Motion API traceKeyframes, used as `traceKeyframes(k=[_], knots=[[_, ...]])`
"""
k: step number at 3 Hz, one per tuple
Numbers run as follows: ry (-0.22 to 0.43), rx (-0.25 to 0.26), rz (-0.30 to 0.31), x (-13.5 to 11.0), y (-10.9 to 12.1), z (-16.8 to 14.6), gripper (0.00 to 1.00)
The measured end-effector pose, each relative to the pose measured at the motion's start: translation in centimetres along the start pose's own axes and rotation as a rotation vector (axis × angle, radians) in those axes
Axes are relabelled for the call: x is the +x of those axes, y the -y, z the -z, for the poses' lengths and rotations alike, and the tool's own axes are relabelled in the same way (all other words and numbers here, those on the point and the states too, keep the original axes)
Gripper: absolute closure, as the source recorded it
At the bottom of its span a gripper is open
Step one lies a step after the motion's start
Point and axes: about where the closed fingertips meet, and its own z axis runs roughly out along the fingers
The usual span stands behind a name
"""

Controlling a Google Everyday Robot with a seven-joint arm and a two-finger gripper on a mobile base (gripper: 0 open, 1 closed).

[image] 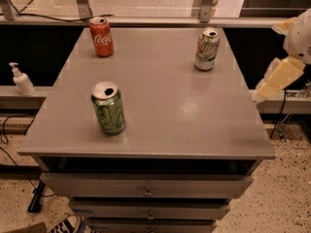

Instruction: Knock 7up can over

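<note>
Gripper (cream, blocky) hovers beside grey table, 7up can upright.

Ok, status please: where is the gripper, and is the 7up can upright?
Gripper off the table's right edge, touching nothing. 7up can upright, far right corner. Nothing between the two.

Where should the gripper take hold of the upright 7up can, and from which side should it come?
Grip the 7up can across its round side wall, near mid-height, coming from the right. It stands upright near the table's far right corner, and the gripper hangs just beyond that right edge, so this side is probably the shortest way.
</note>
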Motion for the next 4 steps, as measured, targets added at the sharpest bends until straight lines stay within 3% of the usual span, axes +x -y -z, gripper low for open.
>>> traceKeyframes(k=[1, 2, 4], knots=[[0.112, -0.004, -0.078, 0.5, 3.3, -2.9, 0.00], [0.242, -0.057, -0.148, -1.1, 5.1, -5.7, 0.00], [0.495, -0.184, -0.190, -7.0, 5.3, -10.4, 0.00]])
